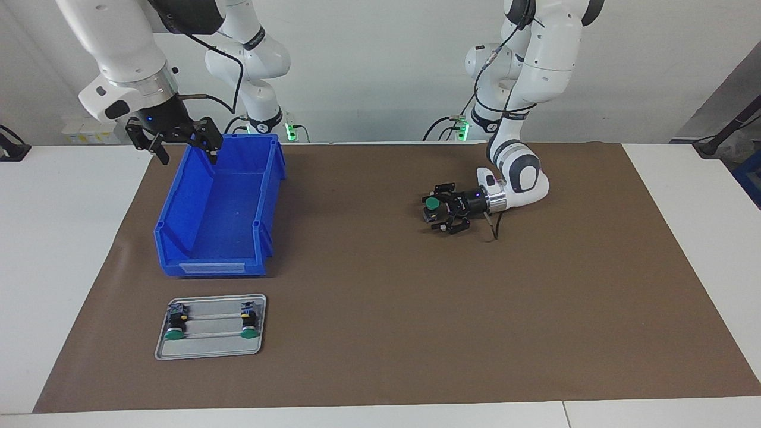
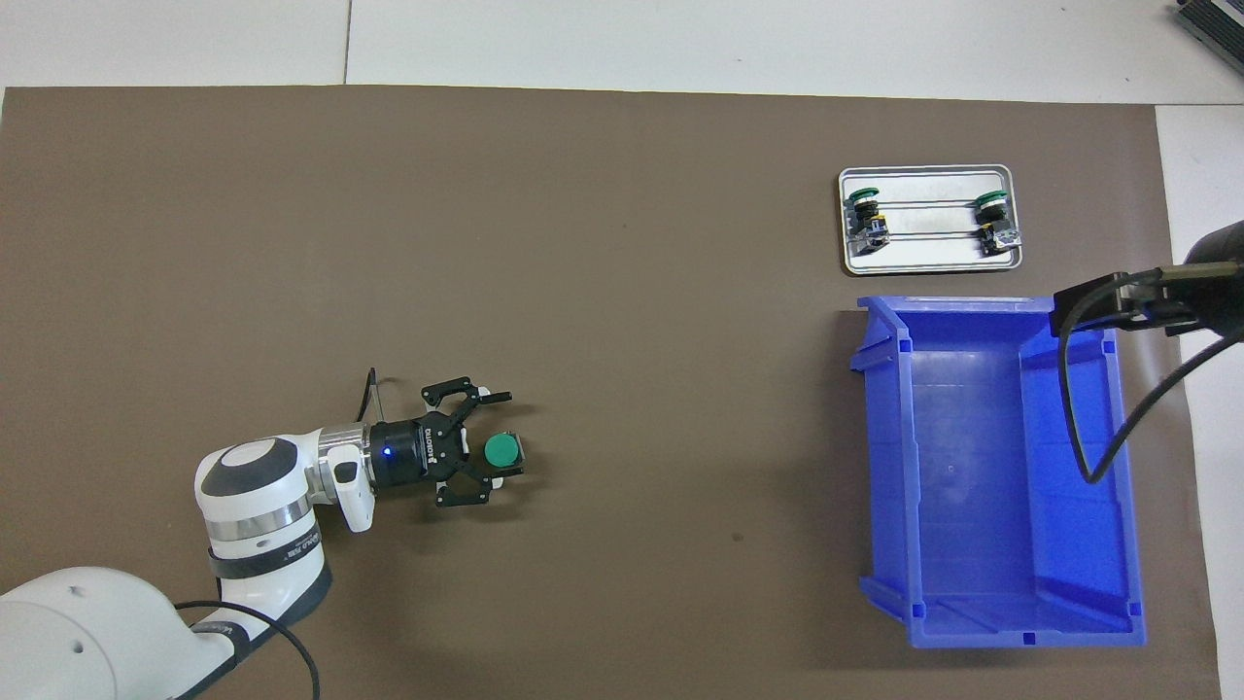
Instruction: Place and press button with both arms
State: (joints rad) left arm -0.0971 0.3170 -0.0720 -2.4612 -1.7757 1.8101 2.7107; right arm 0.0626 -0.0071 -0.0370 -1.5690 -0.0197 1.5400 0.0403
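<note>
Flanking the blue bin [image 1: 217, 214]: tray [image 1: 211, 348], two spare buttons [image 1: 175, 324].

The button [image 1: 432, 204] has a round green top and a black body. It stands upright on the brown mat [image 1: 380, 333], top up.

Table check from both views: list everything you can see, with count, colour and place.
button: one, green cap, upright on the mat, between the open left hand's fingers
spare buttons: two, green caps, lying on the tray
tray: one, silver, farther from the robots than the bin
bin: one, blue, toward the right arm's end
mat: one, brown, covers the table
left hand: black, low around the button
right hand: black, open, waiting over the bin's rim
</note>
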